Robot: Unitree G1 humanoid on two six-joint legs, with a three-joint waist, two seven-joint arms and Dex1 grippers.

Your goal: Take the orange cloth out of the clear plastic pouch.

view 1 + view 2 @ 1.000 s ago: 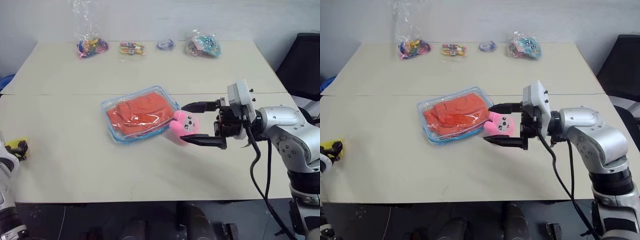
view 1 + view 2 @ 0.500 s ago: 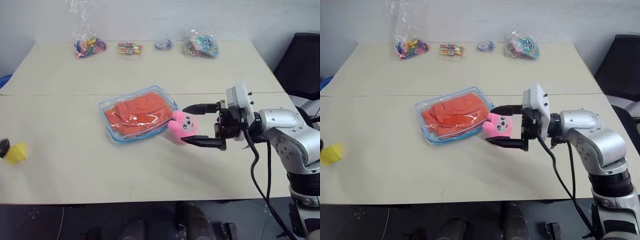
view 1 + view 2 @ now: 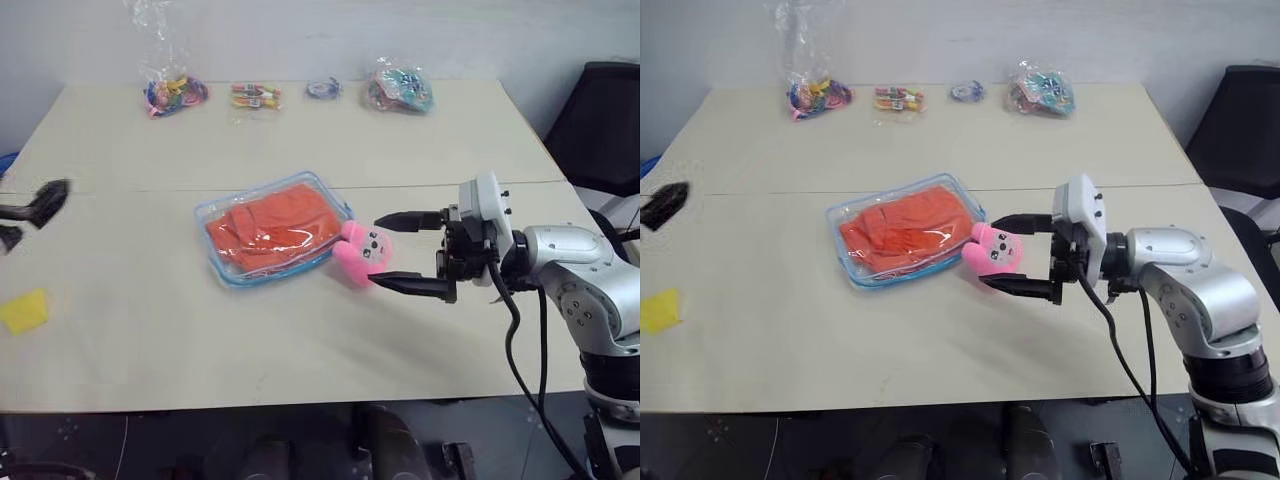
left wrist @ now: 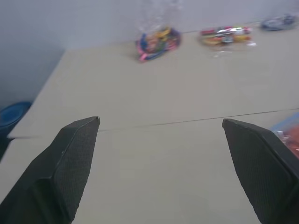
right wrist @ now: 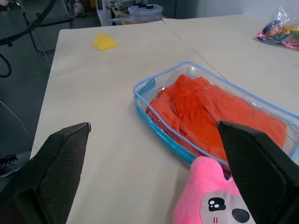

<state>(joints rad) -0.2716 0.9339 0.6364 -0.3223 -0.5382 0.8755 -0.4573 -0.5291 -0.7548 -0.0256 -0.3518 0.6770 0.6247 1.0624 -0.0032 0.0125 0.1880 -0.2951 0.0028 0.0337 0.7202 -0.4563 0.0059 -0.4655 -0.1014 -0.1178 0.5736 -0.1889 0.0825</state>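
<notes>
The clear plastic pouch (image 3: 216, 262) with light blue trim lies flat in the middle of the table, and the wrinkly orange cloth (image 3: 268, 228) is inside it. My right gripper (image 3: 375, 252) is open just right of the pouch and points left at it. A pink plush toy (image 3: 362, 250) lies below and just beyond its fingertips against the pouch's corner. The right wrist view shows the pouch (image 5: 154, 83), the cloth (image 5: 210, 112) and the plush (image 5: 212, 200) close ahead. My left gripper (image 3: 25, 215) hovers open at the table's far left, well away from the pouch. Its fingers (image 4: 70, 158) stand wide apart.
A small yellow square (image 3: 25, 312) lies near the table's left front edge. Several small clear bags of colourful trinkets (image 3: 175, 93) (image 3: 400, 88) line the far edge. A seam (image 3: 120, 190) crosses the table. A black chair (image 3: 600, 120) stands at the right.
My left gripper opened, let go of the yellow square, and rose up and inward over the table. The yellow square now lies on the table. The right gripper stayed put.
</notes>
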